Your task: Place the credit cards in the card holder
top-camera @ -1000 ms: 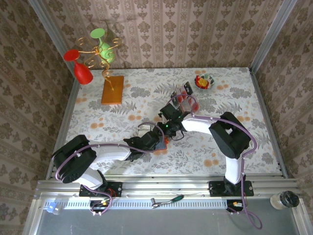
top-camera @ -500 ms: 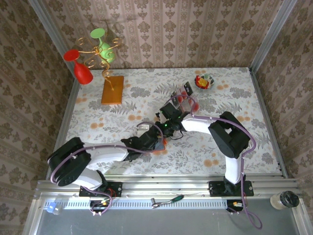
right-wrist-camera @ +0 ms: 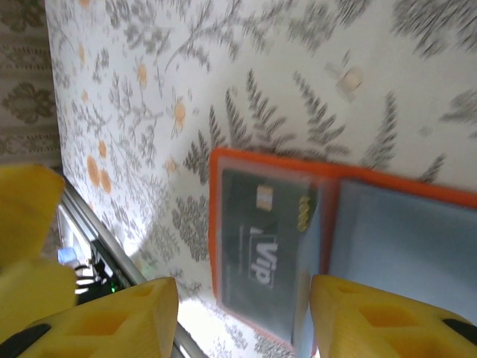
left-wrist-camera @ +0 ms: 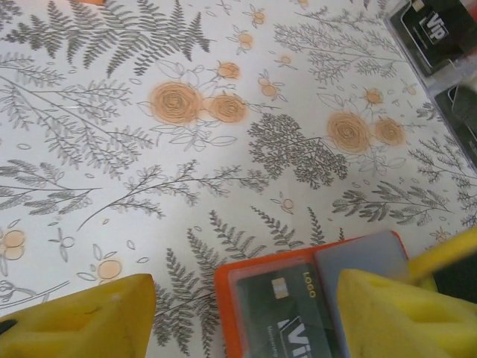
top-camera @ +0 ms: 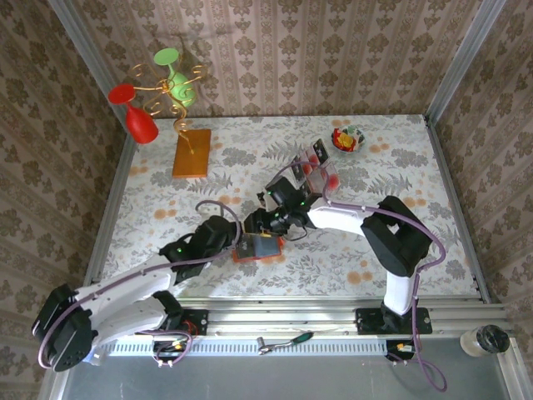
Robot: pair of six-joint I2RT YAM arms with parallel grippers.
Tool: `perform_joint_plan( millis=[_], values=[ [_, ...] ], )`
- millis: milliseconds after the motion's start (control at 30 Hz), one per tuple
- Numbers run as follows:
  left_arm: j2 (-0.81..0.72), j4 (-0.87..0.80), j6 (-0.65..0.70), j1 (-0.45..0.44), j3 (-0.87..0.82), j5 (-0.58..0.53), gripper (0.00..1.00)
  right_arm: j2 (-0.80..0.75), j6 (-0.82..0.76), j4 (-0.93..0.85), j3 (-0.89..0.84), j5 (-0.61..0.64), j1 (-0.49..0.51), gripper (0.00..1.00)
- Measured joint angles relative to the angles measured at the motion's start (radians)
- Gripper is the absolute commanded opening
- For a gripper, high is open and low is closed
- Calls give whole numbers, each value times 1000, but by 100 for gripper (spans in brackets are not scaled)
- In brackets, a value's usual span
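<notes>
The card holder (top-camera: 258, 248) lies open and flat on the table, orange-red with a grey-blue inside (right-wrist-camera: 402, 231). A black credit card (left-wrist-camera: 287, 313) marked VIP sits under the clear window of its left half (right-wrist-camera: 261, 250). My left gripper (left-wrist-camera: 242, 291) hovers at the holder's far-left corner, jaws open, nothing between them. The right gripper (right-wrist-camera: 242, 294) hangs just above the holder with its yellow fingers (right-wrist-camera: 127, 317) spread wide and empty. More credit cards stand in the clear tray (top-camera: 315, 167) behind; two black cards show there.
A small bowl (top-camera: 348, 139) with coloured bits sits at the back right. At the back left, an orange-brown board (top-camera: 191, 152) carries a gold wire stand with a red and a green glass. The metal rail runs along the near edge (top-camera: 275, 321).
My left arm has drawn back toward the near left, uncovering the open card holder. The right gripper's jaws have spread wider and it has shifted slightly left.
</notes>
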Motion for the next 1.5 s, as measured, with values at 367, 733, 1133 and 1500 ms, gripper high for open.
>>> perform_joint_plan(
  millis=[367,733,1133,1500],
  values=[
    [-112,-65,-5,34,-58,1,67,95,57,14,49,7,63,52],
    [-119,-72,-7,47,-61,3,67,127,82,24,58,16,64,52],
    [-55,-55,-8,52,-63,19,67,109,79,14,66,30,26,51],
    [34,-2,-7,53,-61,47,66,-36,-21,-109,50,137,-38,50]
  ],
)
